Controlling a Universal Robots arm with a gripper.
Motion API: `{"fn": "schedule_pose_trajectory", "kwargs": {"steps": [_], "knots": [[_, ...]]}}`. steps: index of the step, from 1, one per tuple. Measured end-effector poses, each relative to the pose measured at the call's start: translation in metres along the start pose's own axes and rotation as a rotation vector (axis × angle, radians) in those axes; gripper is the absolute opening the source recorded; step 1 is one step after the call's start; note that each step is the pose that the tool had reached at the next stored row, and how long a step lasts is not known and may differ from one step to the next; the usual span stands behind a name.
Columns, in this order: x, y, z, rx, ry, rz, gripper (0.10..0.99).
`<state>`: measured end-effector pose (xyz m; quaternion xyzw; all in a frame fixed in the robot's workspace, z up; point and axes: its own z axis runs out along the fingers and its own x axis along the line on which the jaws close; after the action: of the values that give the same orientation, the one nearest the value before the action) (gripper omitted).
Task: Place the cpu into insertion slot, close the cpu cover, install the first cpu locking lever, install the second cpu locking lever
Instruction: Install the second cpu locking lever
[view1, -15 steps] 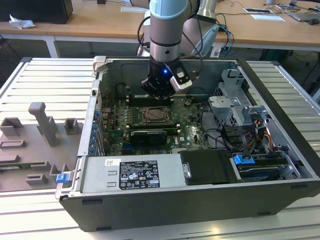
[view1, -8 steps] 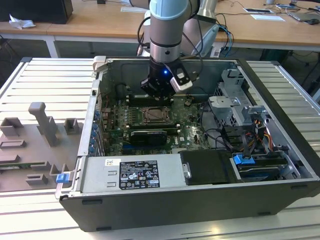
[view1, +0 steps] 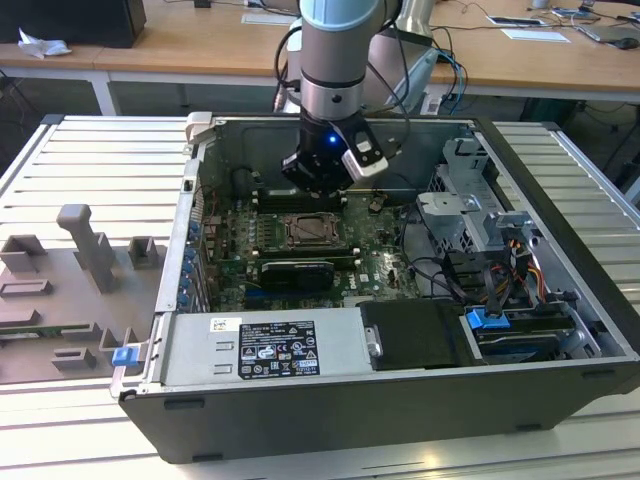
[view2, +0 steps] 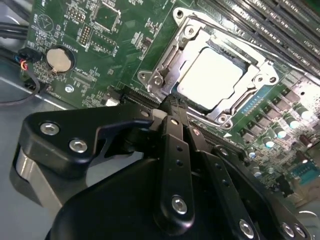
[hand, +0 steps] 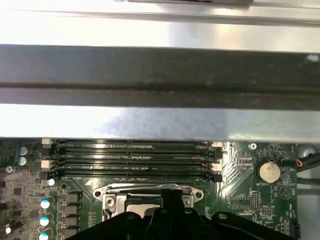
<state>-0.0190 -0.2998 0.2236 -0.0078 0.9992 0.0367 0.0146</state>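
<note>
While the gripper (view1: 318, 180) hangs over the socket, its fingers look together w/ nothing betw. them.

Going left to right in the exterior view: grey fixture blocks (view1: 85, 250) sit on the slatted table (view1: 60, 150) outside the case (view1: 400, 420); green motherboard (view1: 230, 250) lies by the case's left wall; insertion slot (view1: 315, 232) is mid-board, just below the gripper, w/ open room above it; drive bay and cables (view1: 490, 270) crowd the right side. In the second wrist view the cpu (view2: 212, 77) sits in the slot, cpu cover (view2: 165, 65) framing it flat; fingertips (view2: 172, 107) are at the frame's near edge. Memory slots (hand: 132, 157) run just beside the socket's far edge.
</note>
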Motion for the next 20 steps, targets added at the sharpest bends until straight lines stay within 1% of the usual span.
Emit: {"fn": "schedule_pose_trajectory", "kwargs": {"steps": [1, 5, 9, 12, 14, 16, 20], "knots": [[0.0001, -0.0011, -0.0001, 0.000, 0.0001, 0.000, 0.106], [0.0002, -0.0107, -0.0004, 0.000, 0.0001, 0.000, 0.106], [0.0003, -0.0166, -0.0007, 0.000, 0.0001, 0.000, 0.106], [0.0003, -0.0181, -0.0023, 0.001, 0.0002, 0.000, 0.106], [0.0002, -0.0179, -0.0072, 0.000, 0.0001, 0.000, 0.106], [0.0001, -0.0191, -0.0091, 0.000, 0.0000, 0.000, 0.106], [0.0003, -0.0300, -0.0100, 0.000, 0.0001, 0.000, 0.106]]}}
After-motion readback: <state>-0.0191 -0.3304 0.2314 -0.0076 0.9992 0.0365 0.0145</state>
